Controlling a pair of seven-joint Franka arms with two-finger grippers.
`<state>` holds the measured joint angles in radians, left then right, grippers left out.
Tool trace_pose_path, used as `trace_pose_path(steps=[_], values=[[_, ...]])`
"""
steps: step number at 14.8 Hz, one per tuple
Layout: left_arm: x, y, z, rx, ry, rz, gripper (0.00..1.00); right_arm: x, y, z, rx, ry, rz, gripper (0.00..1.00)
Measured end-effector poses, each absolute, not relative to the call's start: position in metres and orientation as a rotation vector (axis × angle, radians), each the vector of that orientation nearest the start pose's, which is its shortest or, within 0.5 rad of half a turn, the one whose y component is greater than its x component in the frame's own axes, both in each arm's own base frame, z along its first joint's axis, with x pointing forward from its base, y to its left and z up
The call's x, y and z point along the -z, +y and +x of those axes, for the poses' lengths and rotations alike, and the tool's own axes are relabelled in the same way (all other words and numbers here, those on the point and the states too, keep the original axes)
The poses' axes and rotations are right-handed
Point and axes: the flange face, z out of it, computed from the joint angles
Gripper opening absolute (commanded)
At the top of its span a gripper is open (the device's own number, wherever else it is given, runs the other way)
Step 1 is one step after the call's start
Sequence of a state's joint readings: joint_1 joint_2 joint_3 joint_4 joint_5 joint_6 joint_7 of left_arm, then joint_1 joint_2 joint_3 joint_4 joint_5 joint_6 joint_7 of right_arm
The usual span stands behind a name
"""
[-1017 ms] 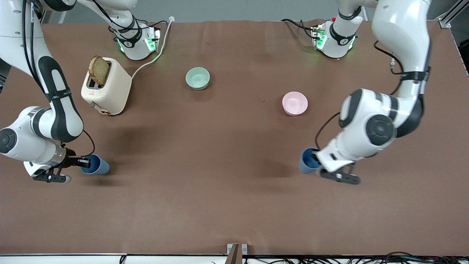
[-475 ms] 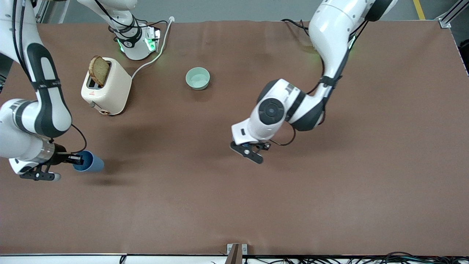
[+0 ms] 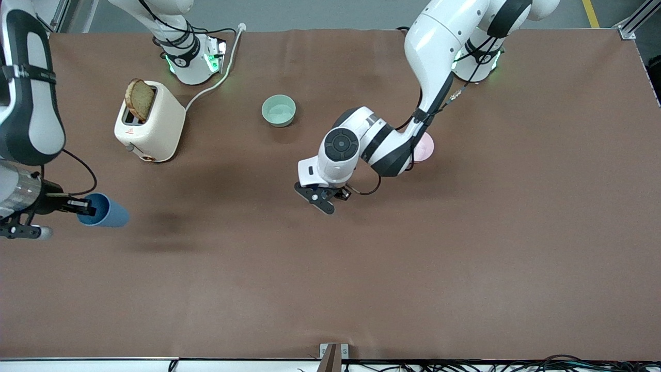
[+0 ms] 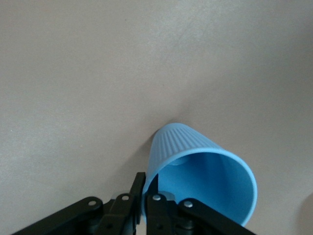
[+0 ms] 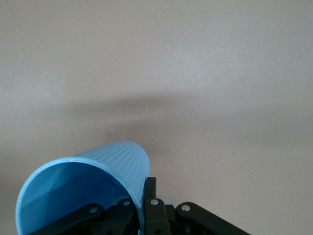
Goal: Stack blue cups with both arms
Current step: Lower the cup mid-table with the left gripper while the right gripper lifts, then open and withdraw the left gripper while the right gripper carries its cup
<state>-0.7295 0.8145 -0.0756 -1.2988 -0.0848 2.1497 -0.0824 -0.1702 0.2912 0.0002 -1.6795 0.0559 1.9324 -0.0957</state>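
1. The brown bench carried a cream toaster with a slice of brown toast standing up out of its slot, toward the right arm's end.
2. A pale green round bowl sat near the middle of the bench, farther from the front camera than the left gripper's spot.
3. A pink round bowl lay toward the left arm's end, mostly hidden under the left arm's white forearm.
4. The right gripper hung over the bench at the right arm's end, nearer the front camera than the toaster.
5. Its black fingers were pinched on the rim of a small matte blue ribbed plastic cup, one finger inside the rim and one outside.
6. That cup was lifted clear of the bench and held about upright, its open mouth toward the gripper; its shadow fell on the bench below.
7. The left gripper hovered over the middle of the bench, nearer the front camera than the green bowl.
8. In the left wrist view its fingers were clamped on the rim of a second blue ribbed plastic cup, held about upright with its base at the bench top; in the front view the arm hid this cup.
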Motion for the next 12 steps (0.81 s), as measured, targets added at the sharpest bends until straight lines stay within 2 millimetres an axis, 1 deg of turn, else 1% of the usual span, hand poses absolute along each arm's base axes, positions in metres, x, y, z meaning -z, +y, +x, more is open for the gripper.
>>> trace_pose_path(steps=[2,3,4,5,6,7,8,9,10,11,12], values=[[-0.262,-0.535,0.528,-0.026,1.051,-3.1,1.0,-0.462,-0.102,0.621,-0.028,0.14,-3.082,0.01],[-0.266,-0.535,0.529,-0.019,1.051,-3.102,1.0,-0.48,-0.099,0.615,-0.014,0.134,-3.083,0.01],[-0.274,-0.534,0.531,-0.021,1.05,-3.101,1.0,-0.5,-0.095,0.608,0.001,0.126,-3.084,0.01],[-0.291,-0.531,0.534,-0.032,1.045,-3.097,1.0,-0.52,-0.091,0.598,0.011,0.119,-3.085,0.01],[-0.315,-0.522,0.54,-0.039,1.025,-3.094,1.0,-0.539,-0.088,0.588,0.016,0.114,-3.085,0.01],[-0.346,-0.505,0.551,-0.038,0.987,-3.099,1.0,-0.556,-0.085,0.578,0.018,0.114,-3.085,0.01],[-0.377,-0.477,0.566,-0.033,0.927,-3.107,1.0,-0.571,-0.08,0.568,0.016,0.116,-3.085,0.01],[-0.407,-0.44,0.587,-0.014,0.843,-3.12,1.0,-0.584,-0.074,0.559,0.016,0.117,-3.084,0.01],[-0.433,-0.398,0.609,0.017,0.745,-3.14,1.0,-0.595,-0.067,0.552,0.017,0.115,-3.085,0.01],[-0.453,-0.352,0.631,0.047,0.645,-3.161,1.0,-0.603,-0.059,0.545,0.016,0.114,-3.085,0.01],[-0.467,-0.305,0.651,0.074,0.545,-3.179,1.0,-0.61,-0.051,0.539,0.014,0.107,-3.085,0.01]])
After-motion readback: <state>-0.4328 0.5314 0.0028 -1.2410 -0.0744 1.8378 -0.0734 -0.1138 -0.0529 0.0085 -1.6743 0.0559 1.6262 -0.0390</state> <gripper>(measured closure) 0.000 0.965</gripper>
